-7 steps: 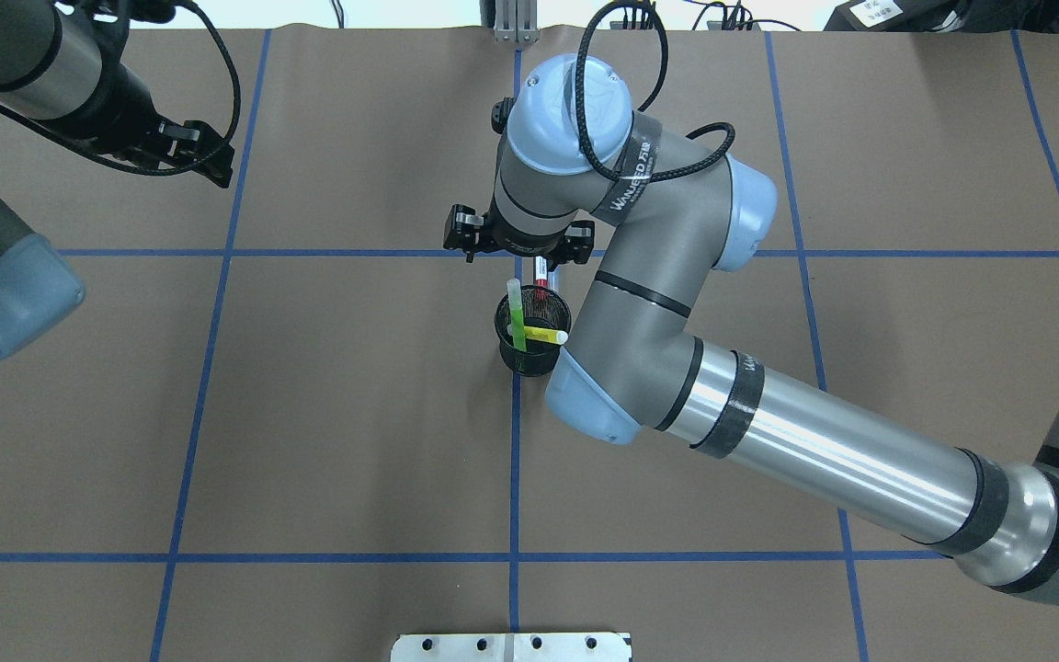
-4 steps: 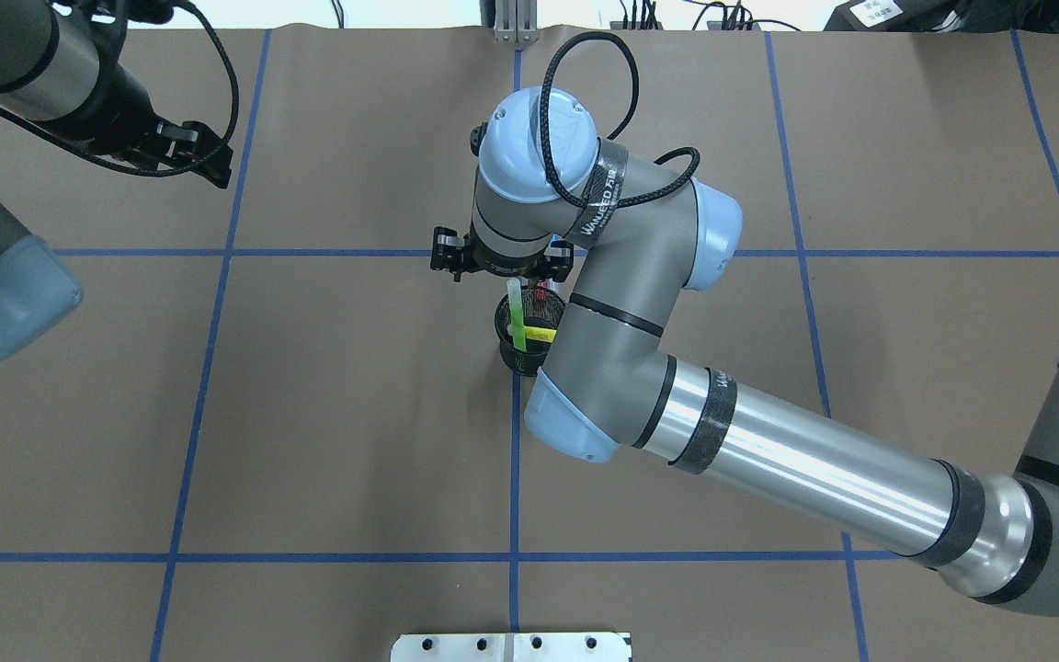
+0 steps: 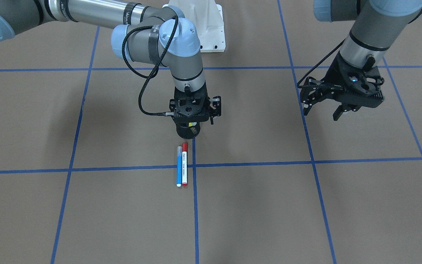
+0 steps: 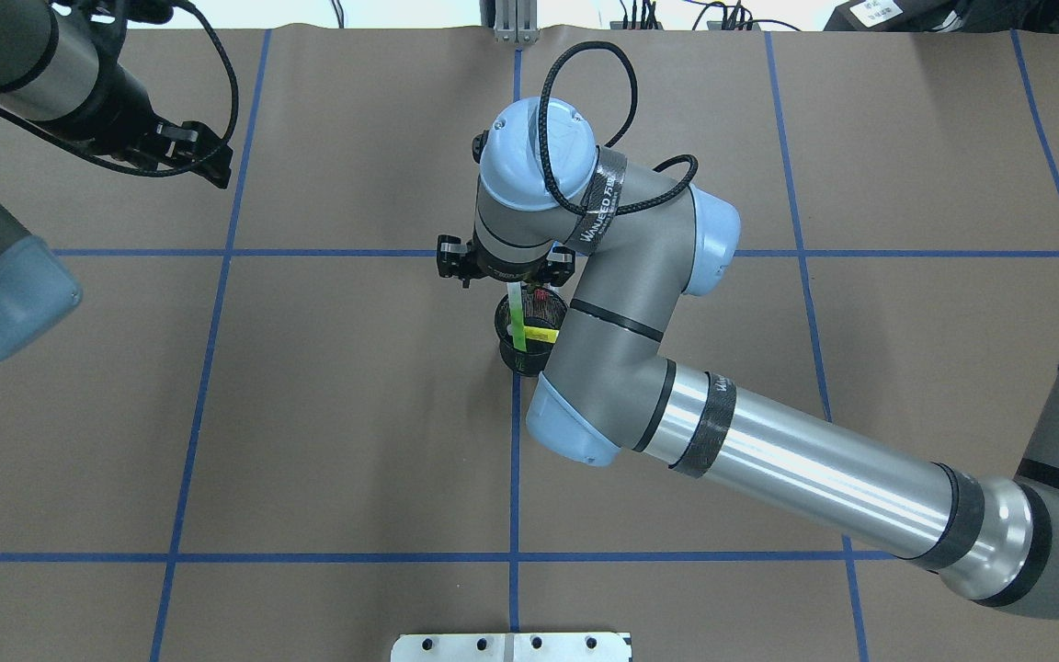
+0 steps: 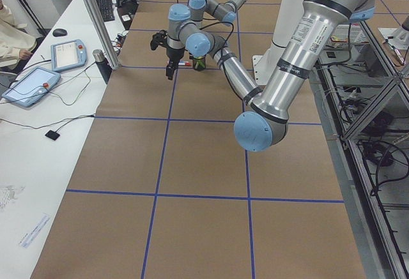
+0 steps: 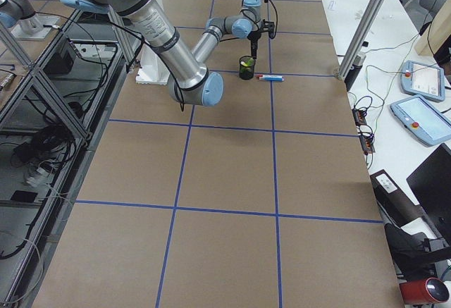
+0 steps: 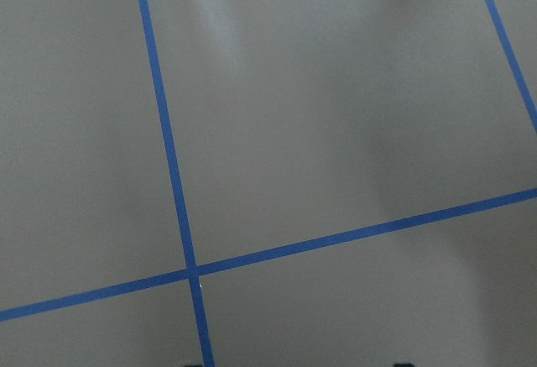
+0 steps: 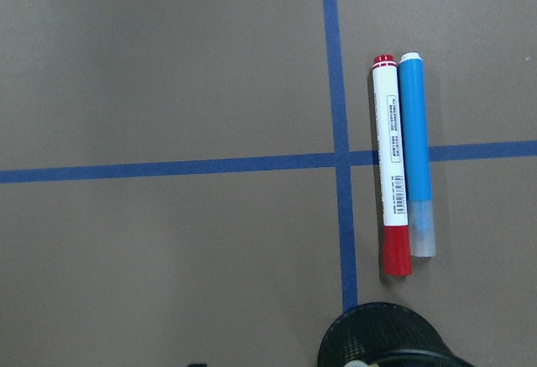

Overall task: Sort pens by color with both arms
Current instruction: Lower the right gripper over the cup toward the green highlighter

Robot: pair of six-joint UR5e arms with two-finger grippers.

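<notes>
The black mesh cup (image 4: pixel 522 354) stands at the table's middle, holding a light green pen (image 4: pixel 517 317) upright and a yellow pen (image 4: pixel 540 332) leaning across the rim. My right gripper (image 3: pixel 192 124) hangs open just above the cup's far rim, gripping nothing. In the overhead view its wrist hides the fingers. A blue pen (image 3: pixel 178 167) and a red-capped white pen (image 3: pixel 184 165) lie side by side on the table just beyond the cup; the right wrist view shows both, the blue pen (image 8: pixel 416 157) and the red-capped pen (image 8: pixel 392 191). My left gripper (image 3: pixel 322 110) hovers open and empty far off to the side.
Blue tape lines (image 4: pixel 516 478) divide the brown table into squares. A white pedestal base (image 3: pixel 211 33) sits behind the right arm. A metal plate (image 4: pixel 511 646) lies at the near table edge. Operator desks with tablets (image 6: pixel 423 118) flank the table ends.
My right arm swung left and settled over the cup, so its wrist now covers the pens lying beyond it in the overhead view. The left arm stayed put.
</notes>
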